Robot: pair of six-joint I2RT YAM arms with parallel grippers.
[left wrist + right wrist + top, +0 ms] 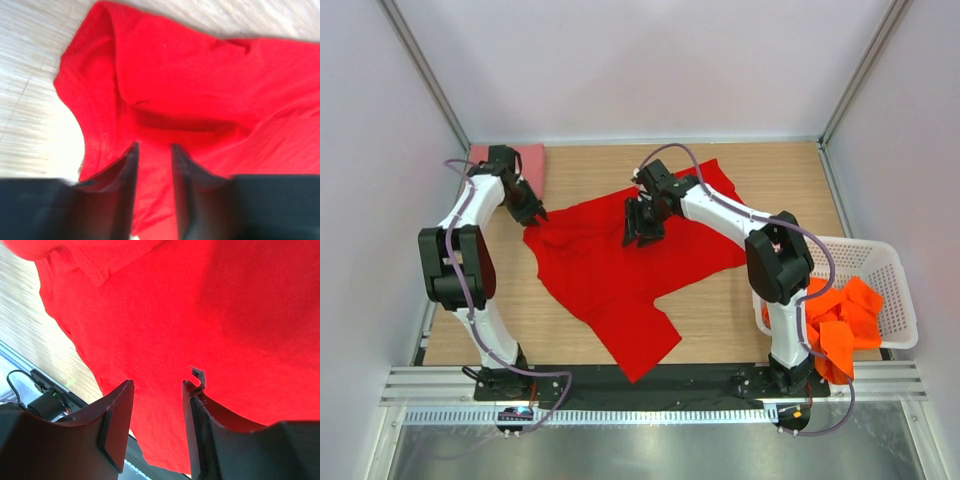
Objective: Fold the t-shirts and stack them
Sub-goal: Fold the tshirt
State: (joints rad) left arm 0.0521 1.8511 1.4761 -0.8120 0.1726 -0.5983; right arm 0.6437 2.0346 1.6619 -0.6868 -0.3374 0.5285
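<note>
Right, quick status. Red t-shirt [610, 270] is spread loose & rumpled on the counter [720, 320], roughly centred btw the two arms, w/ one corner reaching toward the arm bases.

Left jaws are at the shirt's left edge. On the left wrist cam the two fingers [127, 185] stand w/ only a narrow gap, and red cloth fills that gap. A stitched hem curves just left of the tips and a dark fold runs across just ahead of them. I can't tell whether they're pinching the cloth or just parted over it, since the pic is blurry.

Right jaws are over the shirt's middle, well to the right of the left jaws. On the right wrist cam the fingers [117, 425] are clearly apart w/ nothing held btw them. Red cloth lies beyond the tips and fills most of the view, w/ a seam ahead & left of them. A small dark grey scrap [197, 374] sticks up off one fingertip. Bare counter and the near-edge rail show off to the left of these jaws.

Salmon pink t-shirt [525, 160] lies folded flat in the far-left corner, just beyond the left jaws and apart from the red one. Orange t-shirts [840, 320] are heaped in the white basket [885, 262], well right of the right jaws by that arm's base, some hanging over its rim.
</note>
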